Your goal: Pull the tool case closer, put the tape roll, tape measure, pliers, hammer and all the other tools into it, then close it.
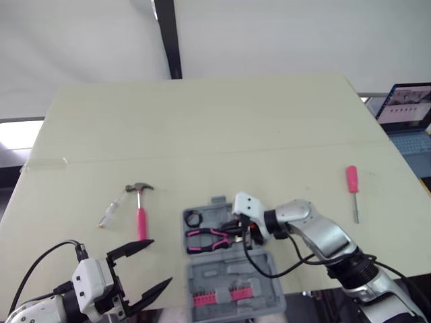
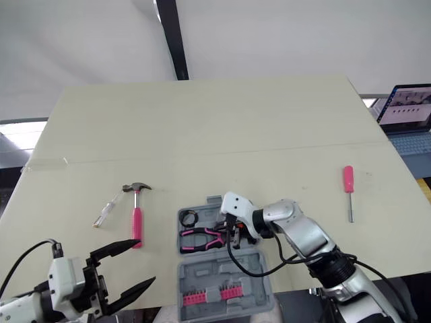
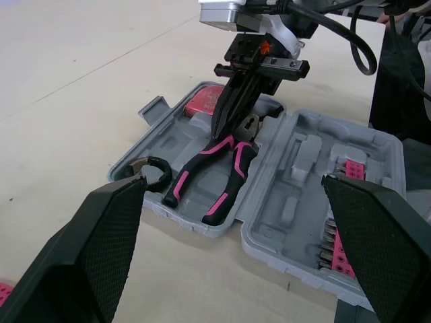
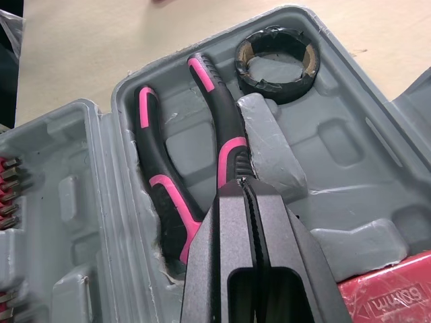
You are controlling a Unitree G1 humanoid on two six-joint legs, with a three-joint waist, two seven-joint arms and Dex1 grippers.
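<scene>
The grey tool case (image 1: pixel 259 264) lies open at the table's near edge. Its tray holds a black tape roll (image 4: pixel 276 60), pink-and-black pliers (image 4: pixel 222 134) and a red tape measure (image 4: pixel 384 296). My right gripper (image 1: pixel 238 233) is shut, its tips pressed down at the pliers' head (image 3: pixel 252 124) inside the tray. My left gripper (image 1: pixel 159 262) hangs open at the near left, apart from the case, with nothing between its fingers. A pink-handled hammer (image 1: pixel 140 208) lies on the table left of the case. A pink screwdriver (image 1: pixel 352 188) lies far to the right.
A small clear-handled screwdriver (image 1: pixel 111 210) lies just left of the hammer. The case lid holds a row of pink bits (image 1: pixel 219 296). A laptop (image 1: pixel 407 111) stands beyond the table's right edge. The table's far half is bare.
</scene>
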